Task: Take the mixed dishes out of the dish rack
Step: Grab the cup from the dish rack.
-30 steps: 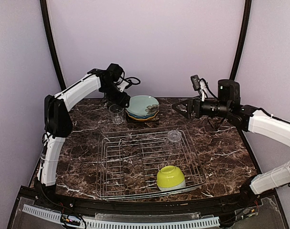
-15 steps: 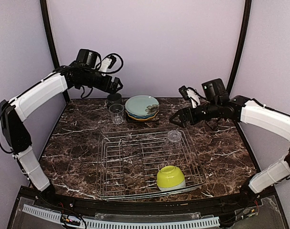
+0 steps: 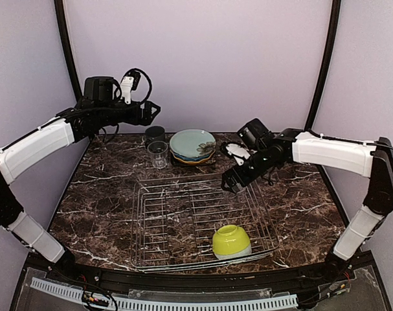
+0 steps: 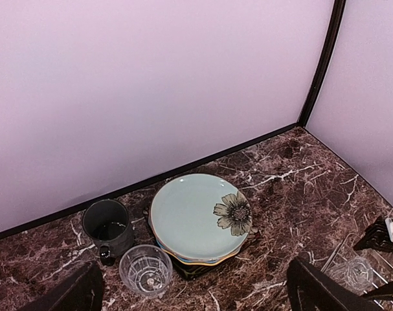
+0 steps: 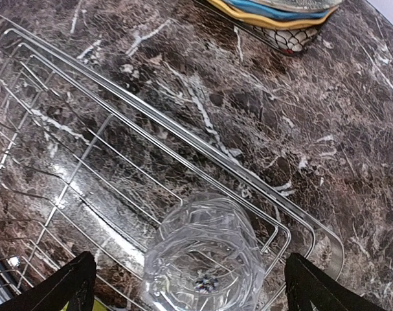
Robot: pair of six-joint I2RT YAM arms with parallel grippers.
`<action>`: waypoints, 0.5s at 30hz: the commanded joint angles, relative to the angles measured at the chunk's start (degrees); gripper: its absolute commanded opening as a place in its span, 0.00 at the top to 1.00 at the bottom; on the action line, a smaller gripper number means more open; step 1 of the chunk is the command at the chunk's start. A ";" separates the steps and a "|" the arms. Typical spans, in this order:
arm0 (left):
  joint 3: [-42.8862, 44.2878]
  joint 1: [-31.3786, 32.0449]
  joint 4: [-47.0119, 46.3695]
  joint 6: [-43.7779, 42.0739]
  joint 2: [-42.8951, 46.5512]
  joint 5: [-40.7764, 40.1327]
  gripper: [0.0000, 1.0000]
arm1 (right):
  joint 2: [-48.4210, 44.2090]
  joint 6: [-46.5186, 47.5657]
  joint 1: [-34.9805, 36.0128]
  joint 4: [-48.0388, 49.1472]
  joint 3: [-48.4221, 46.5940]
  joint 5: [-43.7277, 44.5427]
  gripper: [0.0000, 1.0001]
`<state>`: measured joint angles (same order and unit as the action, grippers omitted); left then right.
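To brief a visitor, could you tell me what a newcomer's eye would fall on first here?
The lime-green bowl stands out most, in the near right part of the silver dish rack. Behind the rack sits a stack of plates, a pale teal flowered one on top. The right arm holds its jaws wide open over a clear glass in the rack's far right corner.

A pale lilac back wall [image 3: 196,65] meets side walls [image 3: 21,97] of the same colour, with a curved black strut [image 3: 68,58] in each rear corner. A black strip [image 4: 118,189] runs along the back wall's foot. The table [image 3: 306,207] is glossy dark brown marble with white veins, evenly lit.
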<state>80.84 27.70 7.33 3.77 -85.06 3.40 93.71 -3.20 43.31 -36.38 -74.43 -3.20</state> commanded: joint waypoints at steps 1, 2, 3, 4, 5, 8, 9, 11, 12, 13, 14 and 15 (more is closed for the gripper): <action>-1.42 1.20 -1.19 0.87 1.30 -0.91 0.01 | 2.79 0.74 0.64 -2.96 -1.68 4.94 0.01; -1.45 1.54 -1.07 0.57 1.19 -1.19 0.01 | 3.31 0.93 0.64 -2.94 -1.61 5.04 0.01; -1.47 1.73 -0.99 0.42 1.07 -1.33 0.01 | 3.89 1.00 0.59 -2.96 -1.63 5.17 0.01; -1.47 2.13 -0.91 -0.02 0.87 -1.35 0.01 | 4.39 1.11 0.63 -3.01 -1.64 5.25 0.01; -1.45 2.33 -0.92 -0.22 0.77 -1.63 0.01 | 4.94 1.14 0.59 -3.01 -1.76 5.11 0.01; -1.47 3.41 -0.84 -0.99 0.24 -2.44 0.01 | 6.10 1.37 0.62 -3.02 -2.02 4.66 0.02; -1.52 3.54 -0.83 -0.93 0.15 -3.56 0.01 | 6.39 1.42 0.63 -3.12 -2.19 4.63 0.03; -1.56 3.74 -0.83 -0.21 -0.10 -5.38 0.01 | 7.01 1.50 0.55 -3.33 -2.41 4.40 0.06; -1.56 3.80 -0.96 0.02 -0.33 -5.75 0.01 | 7.27 1.59 0.55 -3.45 -2.53 4.35 0.07; -1.56 3.88 -1.03 0.15 -0.39 -6.21 0.01 | 7.49 1.55 0.55 -3.51 -2.63 4.25 0.08; -1.60 3.91 -1.16 0.18 -0.55 -6.30 0.01 | 7.68 1.62 0.55 -3.71 -2.71 4.13 0.10; -1.64 4.00 -1.26 0.14 -0.55 -6.25 0.01 | 7.81 1.70 0.53 -3.80 -2.81 4.11 0.12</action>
<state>80.16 31.42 7.31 3.66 -85.43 -0.56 100.44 -1.85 43.51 -39.16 -75.59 0.49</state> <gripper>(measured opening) 0.987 0.904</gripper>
